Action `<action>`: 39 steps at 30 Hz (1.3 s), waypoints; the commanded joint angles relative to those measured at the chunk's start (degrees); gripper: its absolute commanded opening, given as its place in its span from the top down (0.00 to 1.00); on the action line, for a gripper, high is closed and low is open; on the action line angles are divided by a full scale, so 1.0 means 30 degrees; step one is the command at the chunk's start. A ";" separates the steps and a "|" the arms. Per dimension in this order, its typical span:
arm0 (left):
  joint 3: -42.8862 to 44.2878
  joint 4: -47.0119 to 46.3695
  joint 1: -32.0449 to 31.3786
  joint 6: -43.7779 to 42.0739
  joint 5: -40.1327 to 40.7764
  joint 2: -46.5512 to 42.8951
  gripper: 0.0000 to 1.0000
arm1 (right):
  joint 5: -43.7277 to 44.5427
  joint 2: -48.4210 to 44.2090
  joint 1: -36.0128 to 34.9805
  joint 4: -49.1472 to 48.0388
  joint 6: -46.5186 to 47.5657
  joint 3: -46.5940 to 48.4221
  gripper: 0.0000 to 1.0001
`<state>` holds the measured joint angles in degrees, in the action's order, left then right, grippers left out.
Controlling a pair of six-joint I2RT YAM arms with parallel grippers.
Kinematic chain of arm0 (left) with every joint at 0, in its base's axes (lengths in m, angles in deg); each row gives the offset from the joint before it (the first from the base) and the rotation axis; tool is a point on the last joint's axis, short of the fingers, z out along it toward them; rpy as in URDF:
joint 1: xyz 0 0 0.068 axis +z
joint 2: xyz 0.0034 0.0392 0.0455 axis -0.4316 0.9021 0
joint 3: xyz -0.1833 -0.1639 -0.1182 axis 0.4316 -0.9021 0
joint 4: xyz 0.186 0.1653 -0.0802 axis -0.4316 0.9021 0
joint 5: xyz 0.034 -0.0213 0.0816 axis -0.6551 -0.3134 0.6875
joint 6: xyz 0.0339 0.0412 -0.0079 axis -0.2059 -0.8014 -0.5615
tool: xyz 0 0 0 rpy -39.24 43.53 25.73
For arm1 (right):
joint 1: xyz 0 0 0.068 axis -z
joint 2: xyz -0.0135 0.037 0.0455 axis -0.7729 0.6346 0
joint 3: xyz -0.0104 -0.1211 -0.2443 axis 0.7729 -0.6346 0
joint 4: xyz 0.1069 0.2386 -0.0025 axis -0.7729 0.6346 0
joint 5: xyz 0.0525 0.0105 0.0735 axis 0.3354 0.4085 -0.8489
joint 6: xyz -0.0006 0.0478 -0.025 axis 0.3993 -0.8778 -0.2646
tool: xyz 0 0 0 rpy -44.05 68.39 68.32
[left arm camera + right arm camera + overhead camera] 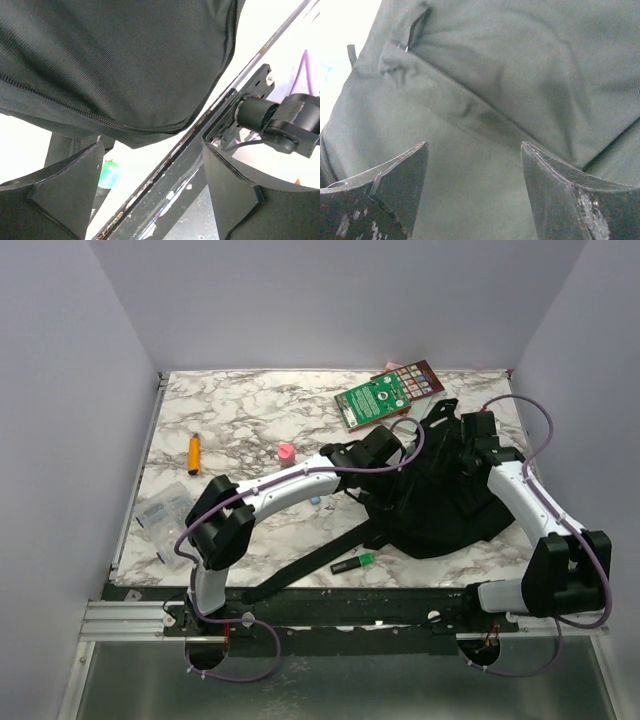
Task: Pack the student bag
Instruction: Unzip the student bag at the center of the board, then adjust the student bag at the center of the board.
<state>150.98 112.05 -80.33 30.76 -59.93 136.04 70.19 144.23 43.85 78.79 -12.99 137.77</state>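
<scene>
Student bag [440, 510]: lay slumped on the right half of the worktop [250, 420], one long strap trailing toward the near edge.
Left claw [152, 150]: jaws spread wide, gripping nothing, at the bag's lower left, a zipper seam just ahead.
Right claw [474, 146]: jaws spread wide, empty, black fabric close in front.
Green book [378, 400]: just beyond the bag, by the far edge.

no legible text anywhere, print on the green-covered book [375, 400] too small to read
</scene>
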 commanded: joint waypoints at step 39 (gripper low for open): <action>0.0628 0.0919 0.0324 -0.0528 -0.1447 0.2878 0.25 | -0.5993 0.4195 -0.0462 -0.9993 -0.5003 -0.6262 0.60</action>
<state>151.09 115.24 -79.46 29.65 -63.03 143.43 54.50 151.82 43.19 52.45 -25.36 120.77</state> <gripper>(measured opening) 0.745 0.400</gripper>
